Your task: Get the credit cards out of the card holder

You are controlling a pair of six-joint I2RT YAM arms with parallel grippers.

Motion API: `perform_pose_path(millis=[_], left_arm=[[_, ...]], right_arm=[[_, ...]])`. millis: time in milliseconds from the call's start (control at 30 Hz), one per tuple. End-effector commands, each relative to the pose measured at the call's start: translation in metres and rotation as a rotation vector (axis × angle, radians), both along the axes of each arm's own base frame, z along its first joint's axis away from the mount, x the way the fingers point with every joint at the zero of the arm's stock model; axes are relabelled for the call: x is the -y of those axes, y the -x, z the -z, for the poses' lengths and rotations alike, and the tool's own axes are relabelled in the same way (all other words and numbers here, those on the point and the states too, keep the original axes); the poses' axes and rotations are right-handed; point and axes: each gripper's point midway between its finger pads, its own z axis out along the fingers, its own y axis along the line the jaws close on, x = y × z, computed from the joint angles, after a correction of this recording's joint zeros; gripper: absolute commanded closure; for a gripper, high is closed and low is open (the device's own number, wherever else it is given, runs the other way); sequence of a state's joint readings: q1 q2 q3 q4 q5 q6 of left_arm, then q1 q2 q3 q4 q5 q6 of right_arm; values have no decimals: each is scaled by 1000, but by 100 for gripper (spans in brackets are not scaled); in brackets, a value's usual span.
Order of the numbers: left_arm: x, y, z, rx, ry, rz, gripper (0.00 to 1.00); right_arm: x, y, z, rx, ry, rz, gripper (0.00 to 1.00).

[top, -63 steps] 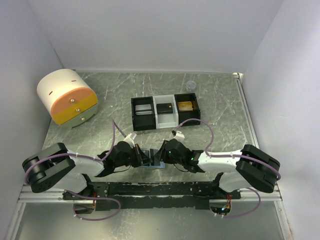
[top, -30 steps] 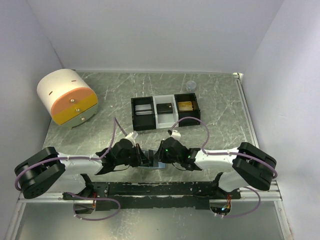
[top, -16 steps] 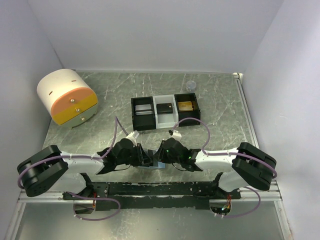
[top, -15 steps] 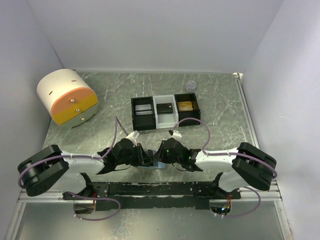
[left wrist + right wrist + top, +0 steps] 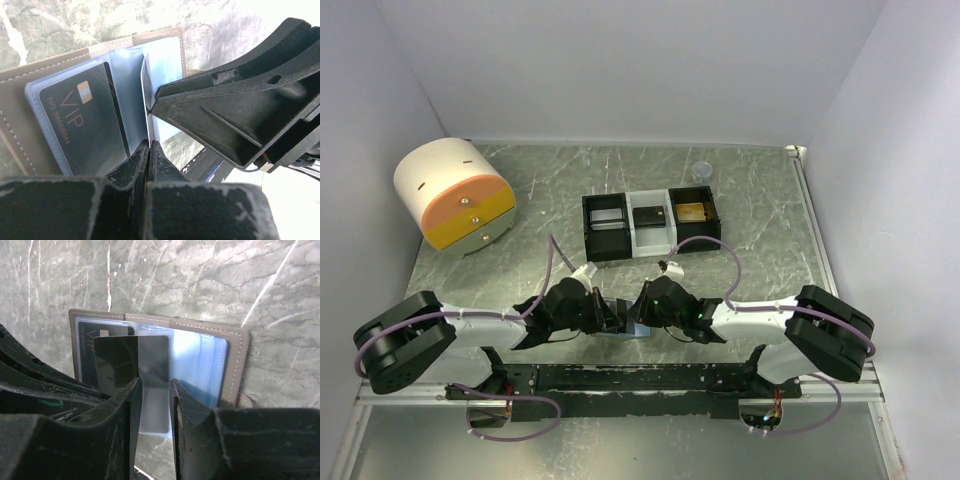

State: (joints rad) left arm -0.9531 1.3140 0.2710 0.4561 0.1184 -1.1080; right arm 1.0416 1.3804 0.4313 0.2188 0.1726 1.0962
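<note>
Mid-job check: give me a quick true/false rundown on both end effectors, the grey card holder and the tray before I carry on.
1. The right end effector pinches a glossy dark card. False: the left one does.
2. The small flat grey card holder lies folded shut. False: it lies open, pale blue lining showing.
3. A black VIP card sits in one of its sleeves. True.
4. The left end effector is wide open. False: its fingers are closed on the dark card's edge.
5. The black-and-white three-compartment tray is empty. False: each compartment holds a card.

left tool (image 5: pixel 148 149) pinched shut | right tool (image 5: pixel 155 386) part open, fingers narrowly apart
</note>
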Motion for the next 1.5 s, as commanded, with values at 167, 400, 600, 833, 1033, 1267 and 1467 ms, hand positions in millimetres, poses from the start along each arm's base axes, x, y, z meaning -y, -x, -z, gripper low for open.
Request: perform_pose_path(millis=[167,400,600,833,1033,1267,1467], left_arm=[[-10,-4,-18,57,-26,-25,93],[-29,-10,-32,118,-103,-58,93],[-43,-15,-52,184,-133,-92,93],[-52,-17,-67,237,-145,-99,93],[-52,-23,-81,301,-133,-102,93],[-37,-20,-108,371,-21,-43,93],[-26,-10,-132,404,120,2,93]], right_arm=[[20,8,16,-30,94,-17,69],[3,-2,-36,106,-32,-83,51],[5,-8,-69,218,-109,-79,39],[14,-13,-89,399,-180,-87,33],[23,-20,-93,414,-136,-116,32],[37,-19,-121,330,-570,-214,31],[32,-5,-139,365,-634,-302,34]])
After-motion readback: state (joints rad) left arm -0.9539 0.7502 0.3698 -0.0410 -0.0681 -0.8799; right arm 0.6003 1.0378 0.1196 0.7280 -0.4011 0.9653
